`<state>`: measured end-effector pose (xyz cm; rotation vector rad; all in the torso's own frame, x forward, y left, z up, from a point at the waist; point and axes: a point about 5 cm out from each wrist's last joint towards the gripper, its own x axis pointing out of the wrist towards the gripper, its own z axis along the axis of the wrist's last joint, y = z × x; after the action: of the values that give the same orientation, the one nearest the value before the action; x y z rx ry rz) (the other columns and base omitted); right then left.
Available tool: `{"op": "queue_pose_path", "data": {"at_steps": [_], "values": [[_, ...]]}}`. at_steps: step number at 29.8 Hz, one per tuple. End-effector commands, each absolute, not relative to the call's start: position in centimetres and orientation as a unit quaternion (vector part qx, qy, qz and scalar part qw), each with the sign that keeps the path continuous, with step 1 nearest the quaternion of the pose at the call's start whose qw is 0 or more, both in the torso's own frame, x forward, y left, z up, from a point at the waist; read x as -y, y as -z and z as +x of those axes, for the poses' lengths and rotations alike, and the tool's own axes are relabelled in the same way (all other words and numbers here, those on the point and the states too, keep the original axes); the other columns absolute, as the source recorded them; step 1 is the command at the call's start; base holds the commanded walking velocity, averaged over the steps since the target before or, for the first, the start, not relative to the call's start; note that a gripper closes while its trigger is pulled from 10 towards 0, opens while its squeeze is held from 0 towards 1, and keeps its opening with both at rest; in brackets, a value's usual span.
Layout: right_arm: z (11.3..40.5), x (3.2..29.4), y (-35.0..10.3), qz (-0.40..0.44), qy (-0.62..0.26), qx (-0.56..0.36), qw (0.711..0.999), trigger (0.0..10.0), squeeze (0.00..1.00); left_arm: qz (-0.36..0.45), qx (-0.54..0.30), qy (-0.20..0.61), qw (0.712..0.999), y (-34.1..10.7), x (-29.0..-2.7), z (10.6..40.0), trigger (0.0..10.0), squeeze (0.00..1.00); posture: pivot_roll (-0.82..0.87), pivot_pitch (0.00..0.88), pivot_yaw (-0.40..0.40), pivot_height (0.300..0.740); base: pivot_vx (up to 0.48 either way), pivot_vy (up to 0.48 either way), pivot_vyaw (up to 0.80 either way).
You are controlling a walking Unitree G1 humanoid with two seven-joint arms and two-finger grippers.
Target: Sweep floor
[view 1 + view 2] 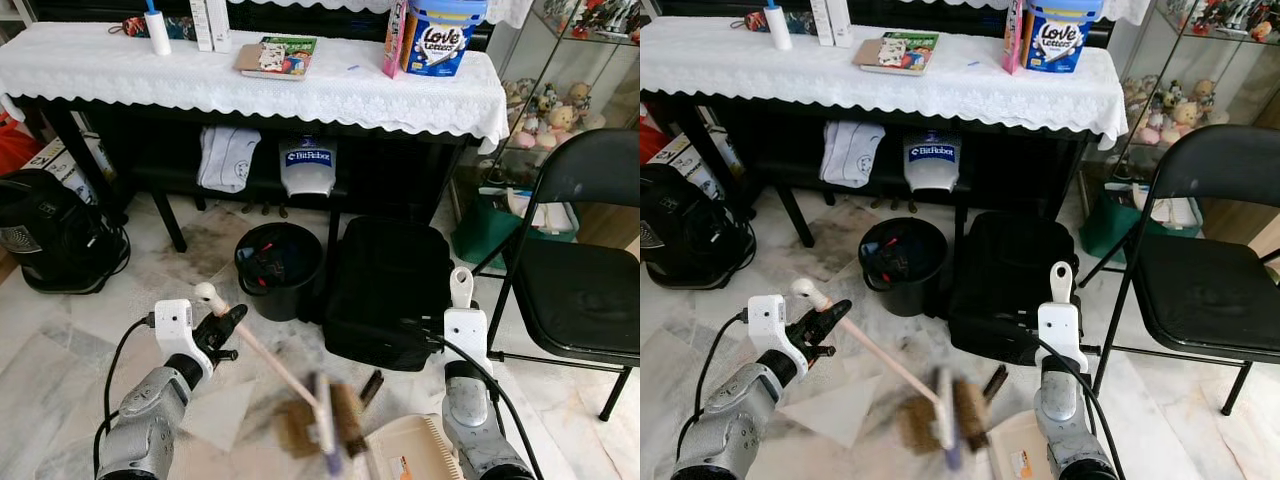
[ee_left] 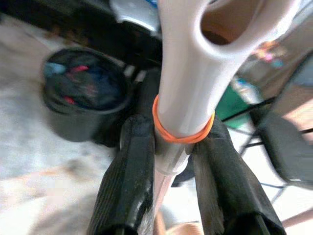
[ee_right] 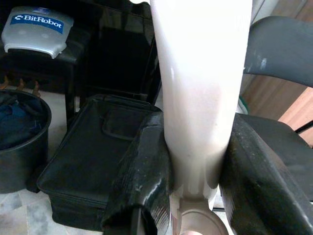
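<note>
Leftmost, left gripper (image 1: 228, 325) clamped on the cream handle of a brush (image 1: 322, 415), bristles blurred on the marble floor (image 1: 60, 340) in front of the black bin (image 1: 278, 268). Right of the brush, dustpan (image 1: 415, 450), its handle pinched upright in the right gripper (image 3: 195, 161), near the black bag (image 1: 385, 290).

Marble floor (image 1: 60, 330), lace-draped table (image 1: 250, 85)

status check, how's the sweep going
Left pincer shut on brush handle, bristles blurred at the floor. Right pincer shut on dustpan handle. Black bag and bin close ahead.
</note>
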<state>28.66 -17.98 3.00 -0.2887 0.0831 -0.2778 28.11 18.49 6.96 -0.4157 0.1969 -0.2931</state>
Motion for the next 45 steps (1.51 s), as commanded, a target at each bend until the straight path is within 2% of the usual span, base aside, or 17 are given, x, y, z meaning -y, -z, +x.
{"op": "queue_pose_path", "data": {"at_steps": [1, 3, 5, 6, 7, 13, 18, 19, 22, 26, 30, 33, 45], "values": [[28.8, 18.2, -3.3, -0.145, 0.142, -0.031, 0.979, 10.0, 0.00, -0.235, -0.088, 0.172, 0.953, -7.5, -18.0, 27.9, 10.0, 0.00, 0.08, 0.098, -0.037, 0.740, 0.000, 0.000, 0.00], [28.9, 18.2, -3.3, -0.145, 0.143, -0.030, 0.979, 10.0, 0.00, -0.225, -0.083, 0.168, 0.956, -7.8, -18.1, 27.9, 10.0, 0.00, 0.08, 0.100, -0.037, 0.740, 0.000, 0.000, 0.00], [28.9, 18.2, -3.4, -0.144, 0.142, -0.029, 0.979, 10.0, 0.00, -0.149, -0.051, 0.090, 0.983, -8.4, -19.5, 28.8, 10.0, 0.00, 0.09, 0.101, -0.038, 0.740, 0.000, 0.000, 0.00], [28.9, 18.2, -3.4, -0.144, 0.142, -0.029, 0.979, 10.0, 0.00, -0.149, -0.051, 0.090, 0.983, -8.4, -19.5, 28.8, 10.0, 0.00, 0.09, 0.101, -0.038, 0.740, 0.000, 0.000, 0.00], [28.9, 18.2, -3.4, -0.144, 0.141, -0.028, 0.979, 10.0, 0.00, -0.093, -0.027, 0.043, 0.994, -9.1, -20.4, 29.1, 10.0, 0.00, 0.08, 0.099, -0.037, 0.740, 0.000, 0.000, 0.00], [28.9, 18.2, -3.3, -0.145, 0.142, -0.028, 0.979, 10.0, 0.00, -0.055, 0.070, -0.053, 0.995, -12.4, -22.9, 29.3, 10.0, 0.00, 0.08, 0.099, -0.038, 0.740, 0.000, 0.000, 0.00], [28.8, 18.1, -3.3, -0.145, 0.141, -0.029, 0.979, 10.0, 0.00, -0.053, 0.096, -0.055, 0.992, -13.4, -23.1, 29.4, 10.0, 0.00, 0.09, 0.096, -0.038, 0.740, 0.000, 0.000, 0.00], [28.8, 18.0, -3.3, -0.145, 0.140, -0.029, 0.979, 10.0, 0.00, -0.108, 0.095, -0.052, 0.988, -13.5, -23.1, 29.6, 10.0, 0.00, 0.09, 0.096, -0.038, 0.740, 0.000, 0.000, 0.00], [28.8, 18.0, -3.2, -0.144, 0.138, -0.029, 0.979, 10.0, 0.00, -0.187, 0.083, -0.023, 0.979, -13.3, -22.5, 29.8, 10.0, 0.00, 0.09, 0.094, -0.039, 0.740, 0.000, 0.000, 0.00], [28.8, 18.0, -3.2, -0.144, 0.138, -0.030, 0.979, 10.0, 0.00, -0.210, 0.075, -0.004, 0.975, -13.1, -22.0, 29.9, 10.0, 0.00, 0.09, 0.093, -0.039, 0.740, 0.000, 0.000, 0.00], [28.8, 18.0, -3.2, -0.141, 0.140, -0.029, 0.980, 10.0, 0.00, -0.153, 0.071, -0.018, 0.985, -12.7, -22.1, 29.9, 10.0, 0.00, 0.09, 0.090, -0.038, 0.740, 0.000, 0.000, 0.00], [28.9, 17.9, -3.3, -0.137, 0.137, -0.026, 0.981, 10.0, 0.00, -0.082, 0.083, -0.061, 0.991, -12.5, -22.0, 29.7, 10.0, 0.00, 0.09, 0.087, -0.038, 0.740, 0.000, 0.000, 0.00], [28.9, 17.7, -3.3, -0.133, 0.133, -0.023, 0.982, 10.0, 0.00, -0.022, 0.057, -0.069, 0.996, -10.3, -21.4, 28.7, 10.0, 0.00, 0.09, 0.087, -0.039, 0.740, 0.000, 0.000, 0.00]]}}
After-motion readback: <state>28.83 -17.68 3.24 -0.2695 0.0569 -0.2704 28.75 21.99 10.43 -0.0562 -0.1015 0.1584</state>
